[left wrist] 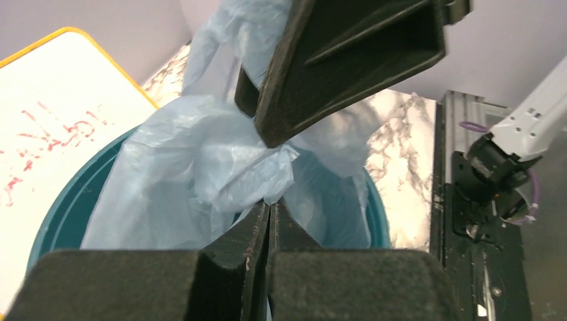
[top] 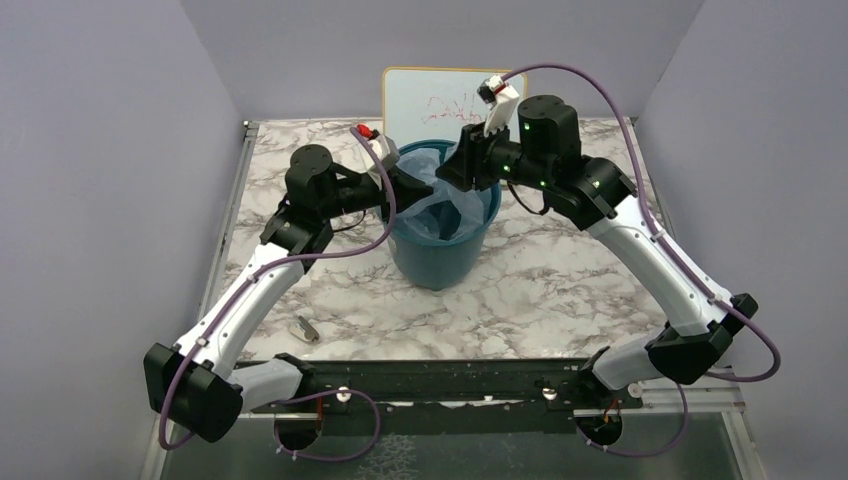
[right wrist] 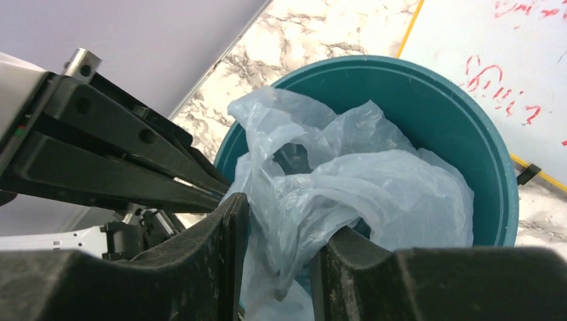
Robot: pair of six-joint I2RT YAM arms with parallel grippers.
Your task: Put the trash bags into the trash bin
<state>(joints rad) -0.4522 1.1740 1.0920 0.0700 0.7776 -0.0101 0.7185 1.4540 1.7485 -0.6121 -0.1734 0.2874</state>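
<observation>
The light-blue trash bag (top: 447, 205) is bunched in the mouth of the teal trash bin (top: 440, 258), which stands mid-table. My left gripper (top: 425, 190) reaches over the bin's left rim; in the left wrist view its jaws (left wrist: 271, 207) are shut on a fold of the bag (left wrist: 194, 167). My right gripper (top: 462, 165) hovers over the bin's right rim. In the right wrist view it (right wrist: 284, 227) is open, and a strand of the bag (right wrist: 348, 180) hangs loose between its fingers above the bin (right wrist: 478, 140).
A whiteboard (top: 440, 100) with red scribbles leans on the back wall just behind the bin. A small grey object (top: 306, 328) lies on the marble table near the left arm. Walls close in on the left and right.
</observation>
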